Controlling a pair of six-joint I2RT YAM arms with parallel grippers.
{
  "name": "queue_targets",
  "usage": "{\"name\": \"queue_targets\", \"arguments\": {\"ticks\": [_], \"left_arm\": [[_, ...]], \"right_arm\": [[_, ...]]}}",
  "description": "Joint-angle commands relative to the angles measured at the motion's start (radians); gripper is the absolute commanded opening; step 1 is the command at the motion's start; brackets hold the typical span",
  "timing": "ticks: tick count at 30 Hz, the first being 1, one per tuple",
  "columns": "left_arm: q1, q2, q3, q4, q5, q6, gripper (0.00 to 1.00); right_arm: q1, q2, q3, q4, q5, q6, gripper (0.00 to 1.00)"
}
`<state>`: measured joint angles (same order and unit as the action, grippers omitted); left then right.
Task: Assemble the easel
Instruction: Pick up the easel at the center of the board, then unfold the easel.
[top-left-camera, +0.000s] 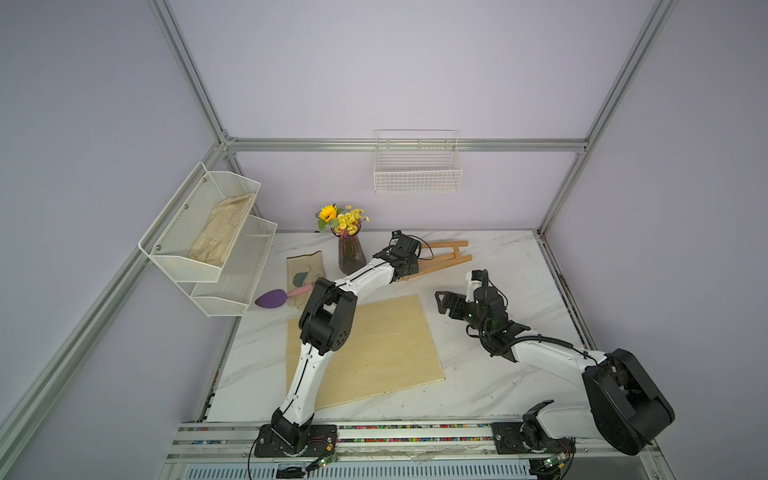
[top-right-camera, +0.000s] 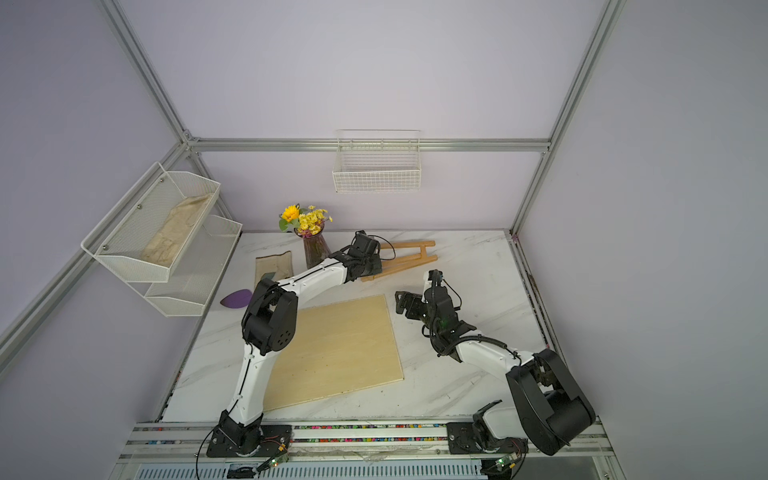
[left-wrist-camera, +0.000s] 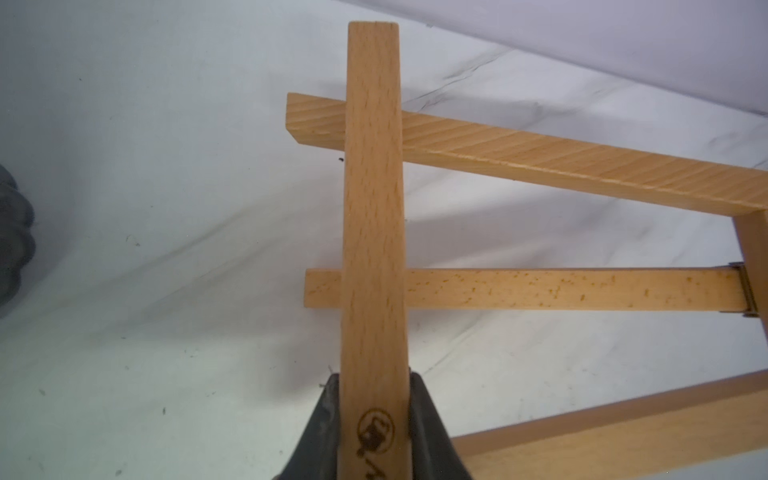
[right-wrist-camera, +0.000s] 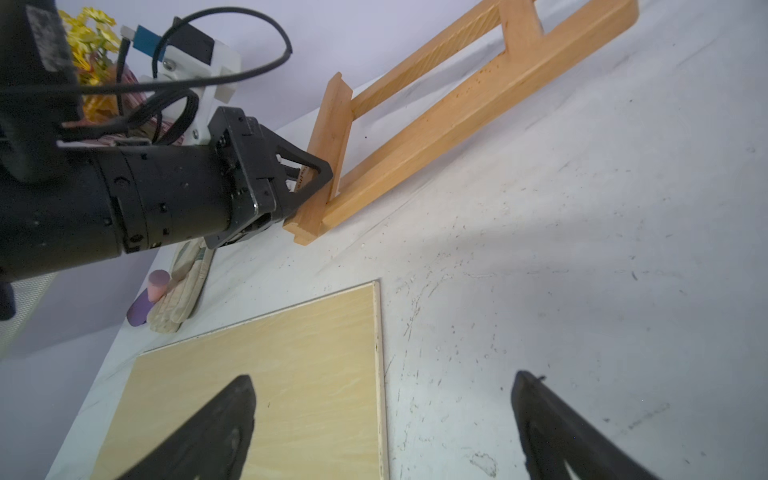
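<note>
At the left edge of both top views a two-tier white mesh rack (top-left-camera: 208, 266) is hanging on the wall, with a beige fabric piece (top-left-camera: 222, 230) lying in its upper tier. Just right of it, a purple-bladed trowel (top-left-camera: 272, 298) is resting its pink handle on a gardening glove (top-left-camera: 305, 264). A glass vase (top-left-camera: 351, 253) of yellow flowers is standing beside the glove.

The left arm (top-left-camera: 309, 365) is rising from its base at the bottom edge, bending at a black elbow in mid-frame and stretching its white forearm up and to the right, just below the vase. The left gripper (top-left-camera: 409, 270) is sitting low over the wide end of the easel (top-left-camera: 457, 252). In the left wrist view its dark fingers (left-wrist-camera: 328, 424) are pinching a stamped flat strip (left-wrist-camera: 374, 208) across its width.

The easel is held in the left gripper above centre, right of the vase, its legs narrowing toward the right. Whether the gripped end is off the marble I cannot tell. Below it a plywood board (top-left-camera: 374, 349) is lying flat, and a white wire basket (top-left-camera: 417, 166) is hanging on the back wall above.

The right arm (top-left-camera: 552, 357) is folding through a large black elbow at lower right, its forearm running up and to the left. The right gripper (top-left-camera: 440, 302) is pointing left, hovering between the board's upper right corner and the easel, touching neither. Its fingers (right-wrist-camera: 216, 428) are standing wide apart with nothing between them.
</note>
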<state>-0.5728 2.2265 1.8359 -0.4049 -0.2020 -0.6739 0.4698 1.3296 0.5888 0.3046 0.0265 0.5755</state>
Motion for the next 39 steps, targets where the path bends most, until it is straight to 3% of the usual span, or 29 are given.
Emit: {"name": "queue_targets", "arguments": {"ticks": [1,7,13,18,22,31,39], "left_arm": [[-0.012,-0.152,-0.06,0.181,0.061,-0.077,0.03],[-0.016,-0.307,-0.292,0.425,0.156,-0.192,0.02],[-0.032,-0.445,-0.499,0.611,0.171,-0.289,0.0],[-0.059,-0.521,-0.596,0.672,0.188,-0.343,0.0],[-0.093,-0.584,-0.693,0.743,0.158,-0.391,0.0],[-0.173,-0.652,-0.795,0.846,0.113,-0.452,0.0],[-0.208,-0.709,-0.908,0.945,0.092,-0.503,0.0]], "right_arm": [[0.007,-0.055,0.038,-0.098,-0.016,-0.002,0.97],[0.008,-0.165,0.045,-0.205,-0.094,-0.003,0.97],[0.009,-0.252,0.034,-0.275,-0.142,-0.005,0.97],[0.009,-0.278,0.019,-0.271,-0.078,-0.008,0.97],[0.009,-0.304,0.017,-0.296,0.043,0.046,0.97],[0.009,-0.263,-0.018,-0.116,0.114,0.053,0.97],[0.003,-0.181,0.04,-0.12,0.201,0.075,0.97]]}}
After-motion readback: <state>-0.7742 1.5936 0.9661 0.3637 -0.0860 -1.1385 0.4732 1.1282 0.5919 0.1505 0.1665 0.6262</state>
